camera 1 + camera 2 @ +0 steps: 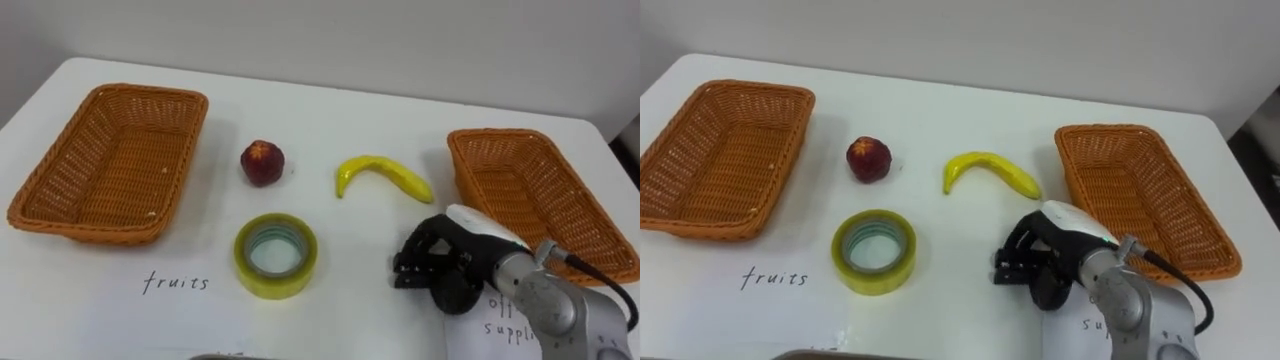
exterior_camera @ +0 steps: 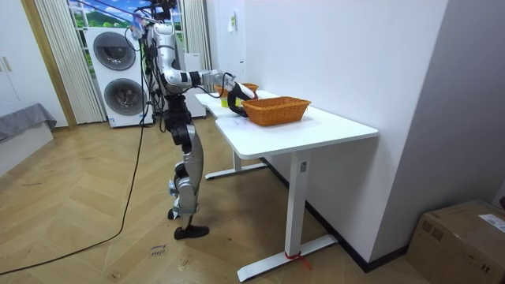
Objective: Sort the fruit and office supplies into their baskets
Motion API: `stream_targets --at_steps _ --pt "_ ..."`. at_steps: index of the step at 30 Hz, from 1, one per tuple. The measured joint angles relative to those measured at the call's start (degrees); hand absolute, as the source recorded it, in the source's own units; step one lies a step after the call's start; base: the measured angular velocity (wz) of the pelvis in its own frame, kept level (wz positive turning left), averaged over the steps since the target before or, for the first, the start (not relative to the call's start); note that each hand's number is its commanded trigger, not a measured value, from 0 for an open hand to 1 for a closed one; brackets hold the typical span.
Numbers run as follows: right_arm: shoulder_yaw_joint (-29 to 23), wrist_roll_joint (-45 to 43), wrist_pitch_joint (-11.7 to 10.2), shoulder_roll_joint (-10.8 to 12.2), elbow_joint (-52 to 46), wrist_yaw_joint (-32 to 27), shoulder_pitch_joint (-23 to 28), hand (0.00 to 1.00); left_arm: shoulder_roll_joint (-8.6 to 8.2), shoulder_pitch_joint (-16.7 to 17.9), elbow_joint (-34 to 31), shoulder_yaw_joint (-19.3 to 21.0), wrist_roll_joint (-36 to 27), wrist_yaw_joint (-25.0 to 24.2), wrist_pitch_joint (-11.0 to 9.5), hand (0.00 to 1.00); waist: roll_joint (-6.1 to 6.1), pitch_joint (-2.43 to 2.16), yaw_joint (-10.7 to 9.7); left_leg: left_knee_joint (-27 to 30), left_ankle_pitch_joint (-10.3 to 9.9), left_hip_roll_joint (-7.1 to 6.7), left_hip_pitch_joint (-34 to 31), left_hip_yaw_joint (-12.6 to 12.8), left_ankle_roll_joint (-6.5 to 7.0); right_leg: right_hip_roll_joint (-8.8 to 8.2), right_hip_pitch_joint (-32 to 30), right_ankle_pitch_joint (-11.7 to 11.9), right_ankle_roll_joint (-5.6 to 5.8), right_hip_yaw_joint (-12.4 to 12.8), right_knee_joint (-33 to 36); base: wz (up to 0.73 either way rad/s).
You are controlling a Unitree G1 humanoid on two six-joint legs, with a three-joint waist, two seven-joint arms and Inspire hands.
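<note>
A red apple [image 1: 262,162], a yellow banana [image 1: 385,175] and a roll of yellow-green tape [image 1: 275,255] lie on the white table [image 1: 330,310] between two wicker baskets. The left basket [image 1: 150,92] stands above a handwritten "fruits" label [image 1: 176,283]. The right basket [image 1: 500,135] stands by a paper label for office supplies [image 1: 510,320]. Both baskets hold nothing. My right hand [image 1: 440,260] is down on the table just below the banana and right of the tape, its fingers loosely bent and holding nothing.
In the room view I stand at the long side of the white desk [image 2: 316,130], which runs along the wall. Two stacked washing machines [image 2: 122,75] are behind me and a cardboard box [image 2: 465,237] sits on the wood floor.
</note>
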Motion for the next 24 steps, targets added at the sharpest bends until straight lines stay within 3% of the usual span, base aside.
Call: stream_targets --at_steps 18,24 --pt "1.46 -0.42 0.28 0.40 2.13 -5.37 -0.49 1.00 -0.12 -0.78 -0.14 -0.64 0.05 1.17 -0.01 0.00 0.15 0.02 0.15 -0.34 0.01 0.09 0.00 -0.58 -0.03 0.06 0.19 0.02 0.01 -0.58 0.19 0.02" --pt "1.40 0.66 0.22 0.35 1.59 -5.34 -0.90 1.00 -0.15 -0.33 -3.87 -0.97 0.03 1.10 0.02 0.00 0.28 0.03 0.22 -0.42 0.01 0.11 -0.01 -0.07 -0.02 0.13 -0.11 0.02 0.00 0.24 0.42 -0.04"
